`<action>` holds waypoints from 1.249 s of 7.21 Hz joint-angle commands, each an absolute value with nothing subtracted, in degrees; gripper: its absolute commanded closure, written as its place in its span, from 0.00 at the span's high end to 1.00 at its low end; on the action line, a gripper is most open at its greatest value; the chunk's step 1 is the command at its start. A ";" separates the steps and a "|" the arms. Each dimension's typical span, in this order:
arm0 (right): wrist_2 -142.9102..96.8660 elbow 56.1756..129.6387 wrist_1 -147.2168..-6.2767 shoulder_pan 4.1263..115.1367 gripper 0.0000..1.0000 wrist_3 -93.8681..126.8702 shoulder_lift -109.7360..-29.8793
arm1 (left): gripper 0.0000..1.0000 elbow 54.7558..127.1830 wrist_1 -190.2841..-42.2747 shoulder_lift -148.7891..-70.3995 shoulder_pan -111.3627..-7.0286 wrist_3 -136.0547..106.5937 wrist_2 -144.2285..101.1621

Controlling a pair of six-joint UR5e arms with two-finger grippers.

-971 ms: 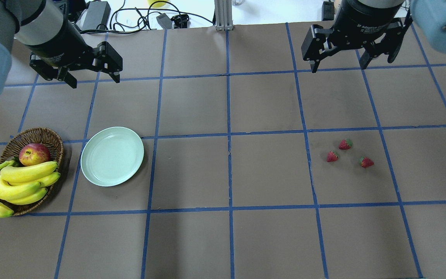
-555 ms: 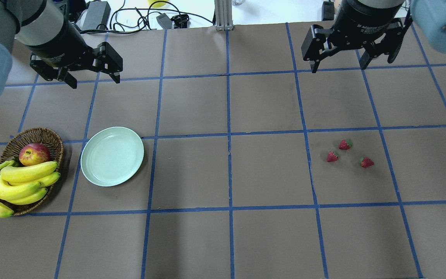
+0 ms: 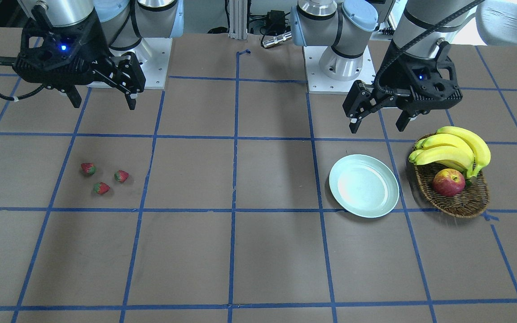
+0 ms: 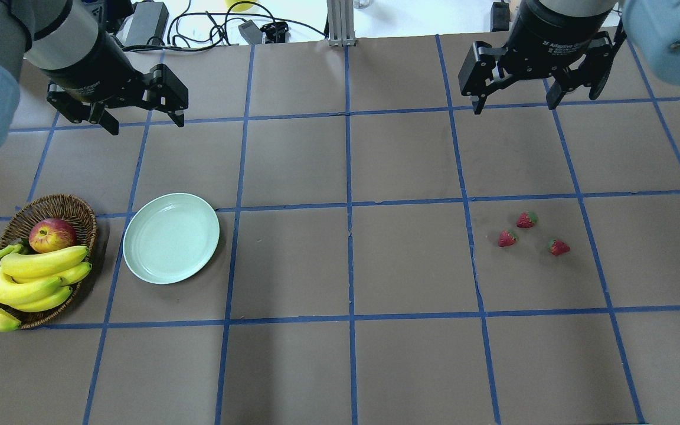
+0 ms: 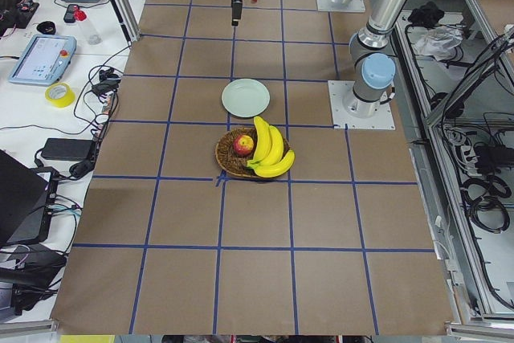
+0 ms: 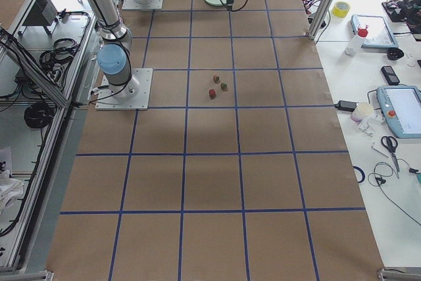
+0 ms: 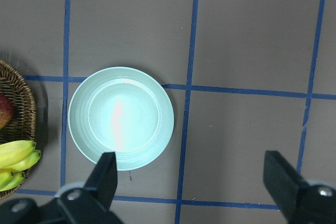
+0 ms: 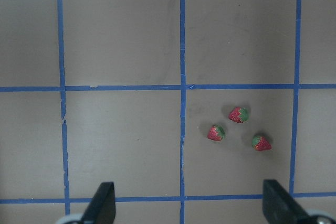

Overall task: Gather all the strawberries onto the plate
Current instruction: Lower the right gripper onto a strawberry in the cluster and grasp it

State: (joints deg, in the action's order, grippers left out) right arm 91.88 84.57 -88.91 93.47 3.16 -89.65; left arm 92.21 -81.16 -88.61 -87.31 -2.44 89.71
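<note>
Three strawberries lie close together on the brown table, right of centre; they also show in the front view and the right wrist view. The pale mint-green plate sits empty at the left, also in the left wrist view. My right gripper is open and empty, high above the table, beyond the berries. My left gripper is open and empty, hovering beyond the plate.
A brown wicker basket left of the plate holds a red-yellow apple and a bunch of bananas. Blue tape lines grid the table. Cables and power bricks lie past the far edge.
Both grippers have shifted only very slightly and stay open. The strawberries, plate and basket have not moved.
</note>
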 commanded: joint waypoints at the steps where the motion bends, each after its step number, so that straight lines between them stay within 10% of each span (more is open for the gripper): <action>1: 91.85 84.64 -88.86 93.52 1.00 3.16 -89.65 | 1.00 92.37 -81.04 -89.20 -87.27 -2.46 89.56; 9: 91.15 97.25 -94.97 88.19 1.00 2.29 -89.03 | 1.00 92.81 -81.03 -88.77 -87.80 -2.55 89.65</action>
State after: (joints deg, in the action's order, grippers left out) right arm 91.50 91.81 -91.26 91.08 2.95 -89.15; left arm 92.58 -80.96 -89.12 -87.79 -2.55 89.58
